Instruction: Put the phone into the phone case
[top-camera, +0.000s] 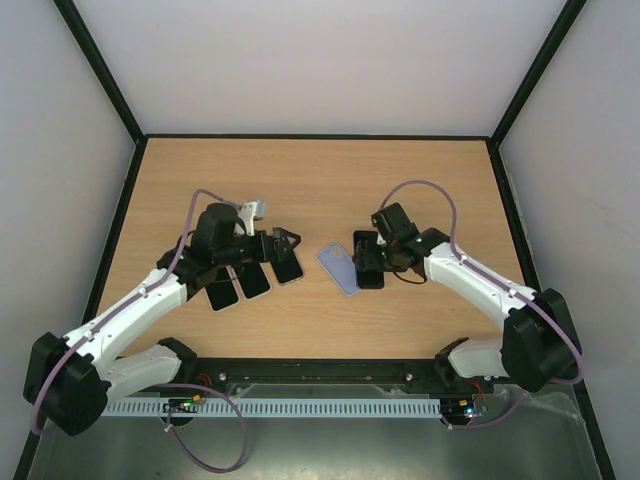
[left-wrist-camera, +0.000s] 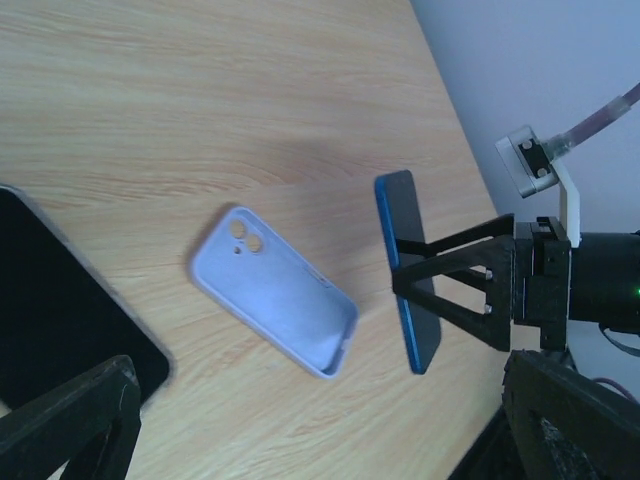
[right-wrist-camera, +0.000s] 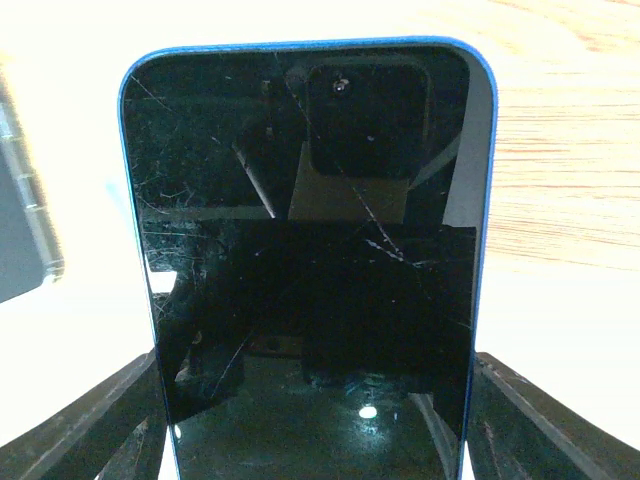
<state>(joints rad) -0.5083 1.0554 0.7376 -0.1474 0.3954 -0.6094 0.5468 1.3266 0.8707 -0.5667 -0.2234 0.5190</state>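
Note:
The light blue phone case (top-camera: 338, 268) lies open side up on the wooden table between the arms. It also shows in the left wrist view (left-wrist-camera: 275, 295). My right gripper (top-camera: 368, 262) is shut on a blue-edged phone (top-camera: 366, 252) just right of the case. It holds the phone screen up above the table, as the left wrist view shows (left-wrist-camera: 408, 270). In the right wrist view the phone's black screen (right-wrist-camera: 310, 250) fills the frame between my fingers (right-wrist-camera: 90, 420). My left gripper (top-camera: 282, 248) is open and empty, left of the case.
Three black phones (top-camera: 253, 280) lie side by side on the table under the left gripper; one shows in the left wrist view (left-wrist-camera: 60, 310). Black-framed walls enclose the table (top-camera: 320, 180).

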